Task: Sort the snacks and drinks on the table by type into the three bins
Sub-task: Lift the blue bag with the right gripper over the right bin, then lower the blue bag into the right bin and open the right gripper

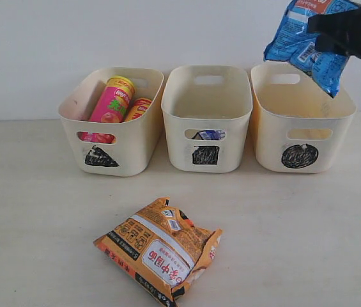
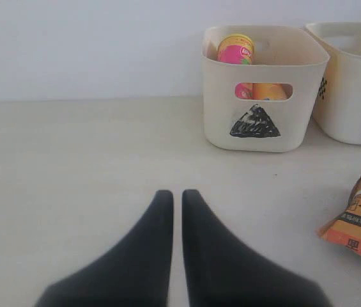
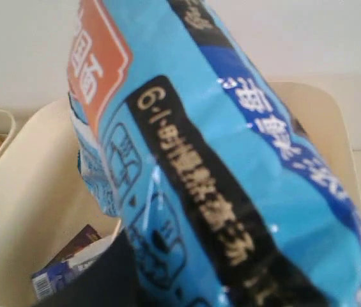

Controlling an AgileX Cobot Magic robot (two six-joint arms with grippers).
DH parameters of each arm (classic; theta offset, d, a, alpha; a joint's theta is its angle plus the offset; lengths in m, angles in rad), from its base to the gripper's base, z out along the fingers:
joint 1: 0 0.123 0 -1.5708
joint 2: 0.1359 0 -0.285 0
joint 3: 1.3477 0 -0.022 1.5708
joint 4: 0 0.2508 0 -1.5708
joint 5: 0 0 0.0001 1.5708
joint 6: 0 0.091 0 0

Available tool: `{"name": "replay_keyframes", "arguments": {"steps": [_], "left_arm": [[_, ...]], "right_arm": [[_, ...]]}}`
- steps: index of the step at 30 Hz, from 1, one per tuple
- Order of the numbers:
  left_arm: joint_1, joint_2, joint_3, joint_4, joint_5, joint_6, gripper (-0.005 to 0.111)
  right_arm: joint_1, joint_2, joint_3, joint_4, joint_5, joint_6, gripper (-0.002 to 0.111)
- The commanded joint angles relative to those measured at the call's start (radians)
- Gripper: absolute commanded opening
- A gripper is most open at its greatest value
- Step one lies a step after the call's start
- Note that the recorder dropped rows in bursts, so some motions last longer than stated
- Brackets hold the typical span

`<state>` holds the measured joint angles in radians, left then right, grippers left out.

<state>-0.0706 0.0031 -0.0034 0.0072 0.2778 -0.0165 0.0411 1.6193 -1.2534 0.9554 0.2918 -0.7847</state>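
While the right gripper point(image 1: 341, 31) hangs high at about 1 o'clock in the exterior view, reaching in from the right edge, its black jaws are pinched on the blue bag point(image 1: 307, 46). The bag dangles tilted, its lower corner over the opening of the circle bin point(image 1: 268, 151). The left gripper point(image 2: 176, 198) is held well above the bare table point(image 1: 33, 217), level and pointing toward 12 o'clock. Its two tapered matte fingers are closed together with nothing between them.

The blue bag is glossy crinkled film with an orange label and dark print. The orange bag point(image 1: 160, 248) lies flat on the table at 6 o'clock from the square bin point(image 1: 176, 138), a puffy, wrinkled packet with a white panel.

The three bins are smooth cream plastic, rounded at the corners, each with an oval handle slot. In the triangle bin point(image 1: 135, 142), at 9 o'clock from the square bin, the pink tube point(image 1: 112, 102) and the yellow tube point(image 1: 139, 107) lean, both cylindrical. A blue-and-white carton point(image 1: 209, 135) shows through the square bin's slot. The table is pale beige with faint grain.
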Motion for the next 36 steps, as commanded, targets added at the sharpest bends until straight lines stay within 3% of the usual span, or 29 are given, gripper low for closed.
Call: {"name": "replay_keyframes", "arguments": {"steps": [1, 9, 12, 18, 20, 24, 28, 31, 36], "left_arm": [[0.003, -0.003, 0.003, 0.001, -0.009, -0.011, 0.004], [0.003, -0.003, 0.003, 0.001, -0.009, -0.011, 0.004], [0.003, -0.003, 0.003, 0.001, -0.009, -0.011, 0.004], [0.003, -0.003, 0.003, 0.001, -0.009, -0.011, 0.004], [0.003, -0.003, 0.003, 0.001, -0.009, -0.011, 0.004], [0.003, -0.003, 0.003, 0.001, -0.009, -0.011, 0.004], [0.003, -0.003, 0.003, 0.001, -0.009, -0.011, 0.004], [0.003, -0.003, 0.003, 0.001, -0.009, -0.011, 0.004], [0.003, -0.003, 0.003, 0.001, -0.009, -0.011, 0.004]], "right_arm": [[-0.001, 0.103, -0.076, -0.004, -0.041, -0.047, 0.0], [-0.001, 0.274, -0.206, -0.005, -0.042, -0.055, 0.005], [-0.001, 0.319, -0.227, -0.005, -0.041, -0.055, 0.022], [-0.001, 0.335, -0.225, -0.005, -0.099, -0.057, 0.081], [-0.001, 0.333, -0.225, -0.005, -0.097, -0.057, 0.088], [-0.001, 0.333, -0.225, -0.005, -0.082, -0.056, 0.084], [-0.001, 0.316, -0.225, -0.005, -0.056, -0.056, 0.07], [-0.001, 0.281, -0.225, -0.036, -0.009, -0.056, 0.048], [-0.001, 0.205, -0.225, -0.153, 0.135, -0.061, -0.001]]}}
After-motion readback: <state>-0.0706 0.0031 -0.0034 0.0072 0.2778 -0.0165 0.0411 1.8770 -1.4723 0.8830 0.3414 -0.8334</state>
